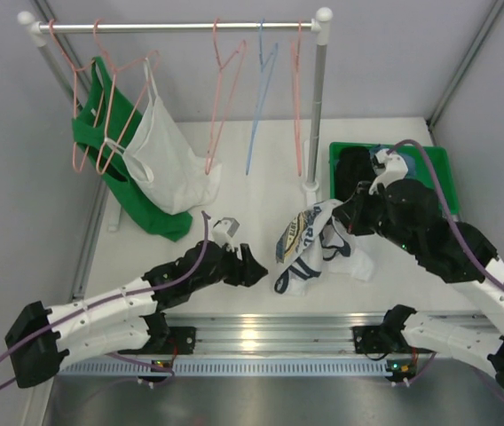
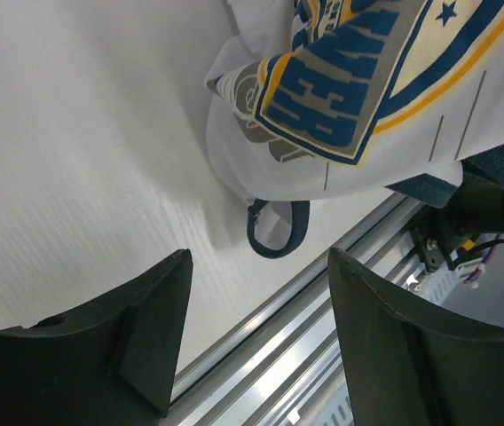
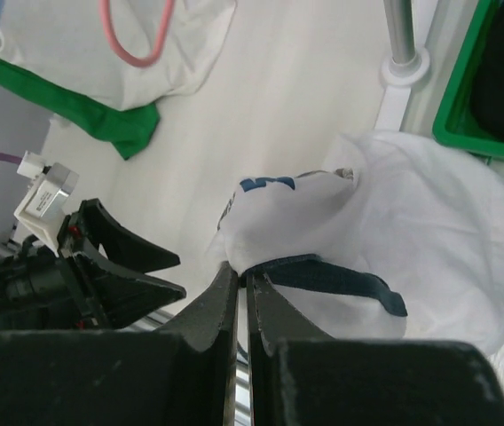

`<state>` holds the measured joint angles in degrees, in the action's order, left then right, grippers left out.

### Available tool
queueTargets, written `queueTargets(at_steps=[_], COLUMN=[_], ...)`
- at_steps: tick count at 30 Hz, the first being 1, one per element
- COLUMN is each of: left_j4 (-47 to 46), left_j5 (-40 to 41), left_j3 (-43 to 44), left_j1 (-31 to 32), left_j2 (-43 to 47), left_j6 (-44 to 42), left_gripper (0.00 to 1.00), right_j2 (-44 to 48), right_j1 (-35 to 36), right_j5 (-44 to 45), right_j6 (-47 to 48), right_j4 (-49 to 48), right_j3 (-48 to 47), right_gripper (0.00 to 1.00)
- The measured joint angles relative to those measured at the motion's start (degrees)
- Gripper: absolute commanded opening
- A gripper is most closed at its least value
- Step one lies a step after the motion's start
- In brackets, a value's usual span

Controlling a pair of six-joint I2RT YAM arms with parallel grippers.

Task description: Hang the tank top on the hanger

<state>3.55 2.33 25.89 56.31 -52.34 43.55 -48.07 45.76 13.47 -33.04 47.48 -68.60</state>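
The tank top [image 1: 303, 246], white with navy trim and a blue-and-yellow print, hangs bunched from my right gripper [image 1: 339, 220], its lower part near the table's front. In the right wrist view my right gripper [image 3: 244, 272] is shut on the navy trim of the tank top [image 3: 385, 213]. My left gripper [image 1: 254, 266] is open and empty just left of the cloth. In the left wrist view the left gripper [image 2: 259, 257] points at a navy strap loop [image 2: 279, 227] below the print [image 2: 358, 89]. An empty pink hanger [image 1: 224, 93] hangs on the rail.
The rail [image 1: 181, 27] also holds a light blue hanger [image 1: 261, 89], another pink hanger [image 1: 297, 98], and pink hangers at the left with a green top [image 1: 101, 133] and a plain white top [image 1: 168, 160]. A green bin [image 1: 438, 169] stands at the back right. The rack post [image 1: 316, 115] is behind the tank top.
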Motion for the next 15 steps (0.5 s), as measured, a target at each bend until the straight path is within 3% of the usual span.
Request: queueTargets(at_steps=[7,15], left_j4=[-6.49,-12.74], left_j5=[-3.89,-8.87], left_j3=[0.0,-0.11], left_j1=[0.0,2.62], left_j2=[3.76,3.85], left_j6=[0.31,0.72], left_gripper=[0.67,0.66], right_j2=[-6.14,-12.2], right_j1=[0.0,0.0], right_j5=[-0.04,-0.07], right_j6=[1.84,2.47], right_j4=[4.04,5.88], right_j3=[-11.52,-14.36], right_gripper=[0.0,0.0])
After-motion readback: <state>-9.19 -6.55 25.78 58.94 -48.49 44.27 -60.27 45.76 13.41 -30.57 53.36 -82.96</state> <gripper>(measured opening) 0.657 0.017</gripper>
